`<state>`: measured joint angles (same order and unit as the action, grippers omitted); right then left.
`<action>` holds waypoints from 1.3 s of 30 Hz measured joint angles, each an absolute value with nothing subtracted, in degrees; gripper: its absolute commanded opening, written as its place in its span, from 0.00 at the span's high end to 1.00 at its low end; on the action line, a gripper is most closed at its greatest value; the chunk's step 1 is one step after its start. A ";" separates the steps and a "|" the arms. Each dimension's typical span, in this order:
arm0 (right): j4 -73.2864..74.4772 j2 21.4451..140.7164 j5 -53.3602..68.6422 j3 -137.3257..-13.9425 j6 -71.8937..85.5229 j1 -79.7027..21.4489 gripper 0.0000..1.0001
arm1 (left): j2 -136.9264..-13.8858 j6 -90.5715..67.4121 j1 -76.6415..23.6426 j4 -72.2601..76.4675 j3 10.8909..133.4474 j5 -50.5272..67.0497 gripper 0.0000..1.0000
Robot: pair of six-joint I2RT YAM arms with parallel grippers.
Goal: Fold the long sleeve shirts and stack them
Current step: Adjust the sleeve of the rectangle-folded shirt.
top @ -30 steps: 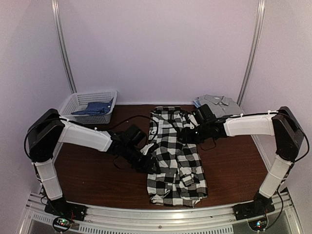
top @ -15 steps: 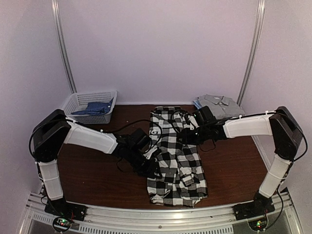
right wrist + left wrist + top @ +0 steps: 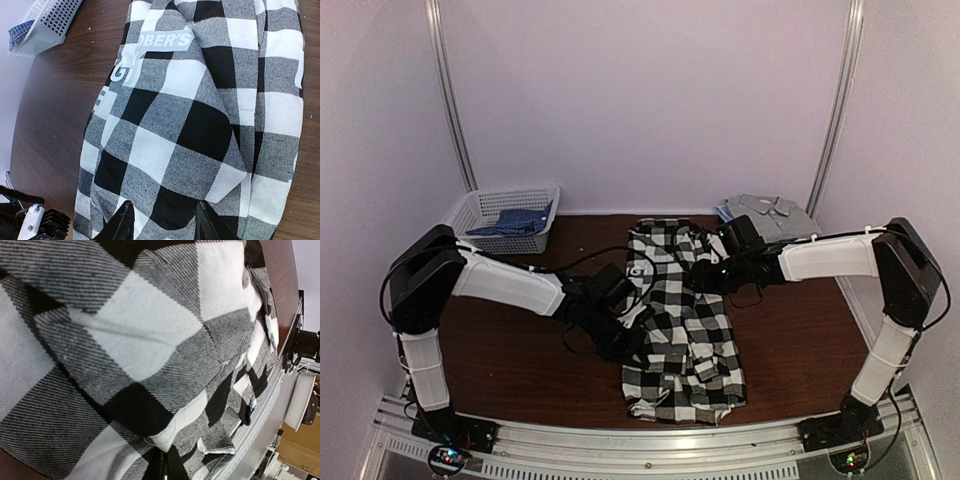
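The black-and-white checked long sleeve shirt (image 3: 680, 320) lies lengthwise on the brown table, partly folded, with lettering showing near its collar (image 3: 150, 45). My left gripper (image 3: 632, 335) sits at the shirt's left edge. In the left wrist view its fingers (image 3: 167, 467) are pressed together on a fold of the checked cloth (image 3: 150, 340). My right gripper (image 3: 705, 270) hangs over the shirt's upper part. Its jaws (image 3: 163, 212) stand apart above the cloth and hold nothing. A folded grey shirt (image 3: 770, 212) lies at the back right.
A white basket (image 3: 510, 191) at the back left holds blue cloth (image 3: 512, 222); it also appears in the right wrist view as the basket (image 3: 52, 15). The metal rail (image 3: 272, 400) runs along the table's near edge. Bare brown tabletop (image 3: 520, 360) lies left of the shirt.
My left gripper has shifted slightly right onto the checked shirt's left edge and closed on it. The right arm has stayed where it was.
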<state>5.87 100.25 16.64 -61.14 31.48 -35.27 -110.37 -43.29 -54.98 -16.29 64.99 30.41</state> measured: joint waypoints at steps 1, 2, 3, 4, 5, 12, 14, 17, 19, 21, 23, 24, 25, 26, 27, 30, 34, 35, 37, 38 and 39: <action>5.87 100.29 16.62 -61.36 31.46 -35.27 0.56 | -110.34 -43.29 -54.98 -16.34 65.14 30.41 1.00; 5.85 100.36 16.62 -61.65 31.46 -35.22 0.56 | -110.24 -43.44 -54.98 -16.40 65.19 30.41 1.00; 5.87 100.40 16.60 -61.95 31.44 -35.20 0.56 | -110.04 -43.46 -54.98 -16.56 65.21 30.44 1.00; 5.96 100.49 16.60 -62.37 31.42 -35.16 0.56 | -109.75 -43.53 -54.98 -16.78 65.21 30.41 1.00; 5.98 100.71 16.60 -62.87 31.35 -35.14 0.56 | -109.32 -43.64 -54.98 -16.99 65.21 30.41 1.00; 5.76 102.65 16.82 -65.76 31.27 -34.94 0.56 | -104.44 -44.14 -54.98 -17.65 64.45 30.46 1.00; 5.69 103.46 17.08 -66.30 31.24 -34.94 0.56 | -103.44 -44.25 -54.98 -17.76 63.79 30.48 1.00; 5.61 104.99 17.72 -67.20 31.22 -34.94 0.57 | -102.74 -44.29 -54.98 -18.00 62.48 30.44 1.00; 5.32 105.91 18.06 -67.48 31.18 -34.94 0.57 | -102.72 -44.31 -54.98 -18.11 61.54 30.44 1.00; 5.30 107.11 18.04 -68.03 31.07 -34.94 0.58 | -102.72 -44.31 -54.96 -18.28 60.90 30.41 1.00; 4.89 108.55 18.04 -68.58 30.85 -34.89 0.60 | -102.72 -44.31 -54.96 -18.31 60.62 30.41 1.00; 4.84 109.34 18.02 -68.86 30.79 -34.83 0.60 | -102.72 -44.31 -54.96 -18.28 60.60 30.41 1.00; 4.82 109.97 18.00 -69.04 30.68 -34.72 0.61 | -102.72 -44.31 -54.94 -18.31 60.58 30.41 1.00; 4.64 110.76 17.98 -69.10 30.63 -34.54 0.62 | -102.72 -44.31 -54.85 -18.26 60.51 30.39 0.98; 4.51 111.59 17.96 -69.12 30.63 -34.28 0.63 | -102.72 -44.29 -54.81 -18.26 60.45 30.39 0.94; 4.45 114.04 17.93 -69.12 30.68 -33.30 0.63 | -102.72 -44.38 -54.70 -18.22 60.07 30.28 0.85; 4.05 114.85 18.02 -69.38 30.65 -32.58 0.62 | -102.37 -44.27 -54.26 -18.94 59.16 29.39 0.79; 4.08 114.83 18.04 -69.38 30.65 -32.51 0.62 | -101.97 -44.27 -53.95 -19.25 58.89 29.15 0.78; 4.21 114.52 18.02 -69.38 30.59 -32.45 0.61 | -100.47 -44.12 -52.71 -20.23 58.33 28.51 0.72; 4.45 114.24 18.00 -69.38 30.48 -32.47 0.61 | -99.44 -43.97 -51.64 -20.84 58.28 28.21 0.70; 4.89 113.71 17.96 -69.38 30.37 -32.45 0.60 | -98.63 -43.68 -50.57 -21.10 58.28 27.88 0.68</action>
